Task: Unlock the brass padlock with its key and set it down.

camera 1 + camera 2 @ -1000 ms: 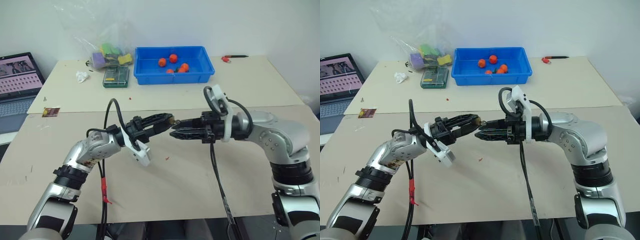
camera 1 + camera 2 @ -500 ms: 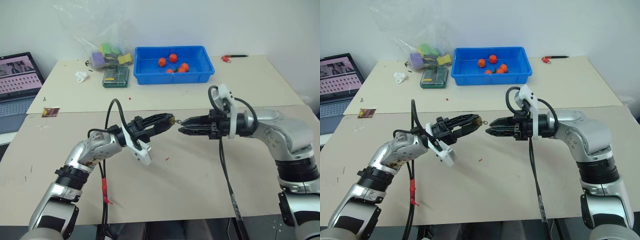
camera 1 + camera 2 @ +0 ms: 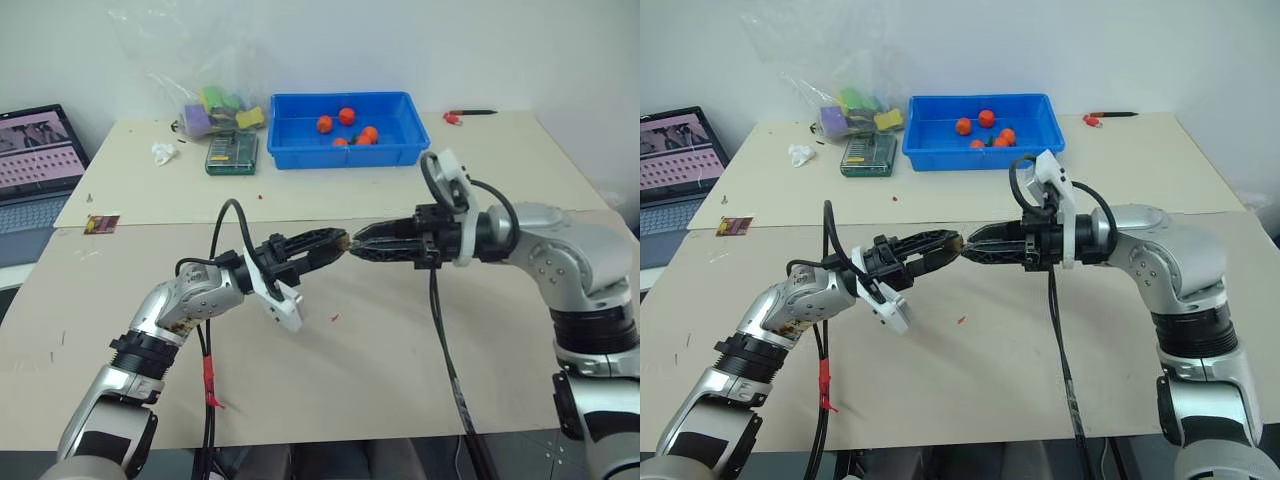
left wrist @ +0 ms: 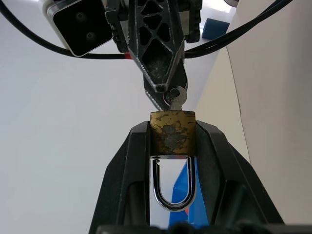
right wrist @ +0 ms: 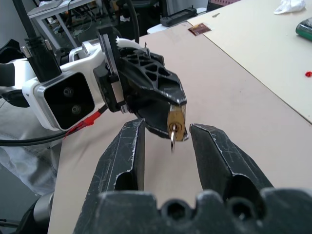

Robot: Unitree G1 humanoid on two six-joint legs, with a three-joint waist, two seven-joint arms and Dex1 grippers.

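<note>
Since the shackle's free end looks like it sits just out of the body, I'd say this lock is already open, so we're past midway. Key's in and turned, set-down still to go.

The brass padlock (image 4: 172, 137) is up in the air over the table (image 3: 400, 370), clamped between the two black fingers of the left gripper (image 4: 171, 146), shackle end pointing back toward its wrist. The key (image 5: 173, 136) is already sitting in the keyhole, its round bow poking out the bottom of the lock. The right gripper (image 5: 165, 139) comes in from the opposite side with its jaws apart, one finger on each side of the key and lock, not pinching anything as far as I can tell. My guess is it needs to close on the lock and take it over from the left gripper.

Texture-wise: the lock body is a little yellow-gold block, blotchy and tarnished with dark patches. The shackle (image 4: 173, 187) is a thin, shiny chrome U, really mirror-like. The key is flat silvery metal with a hole in the bow. Gripper fingers are matte black plastic with a lattice pattern, scuffed up and dusty on the inner faces. Tabletop looks like plain beige board.
</note>
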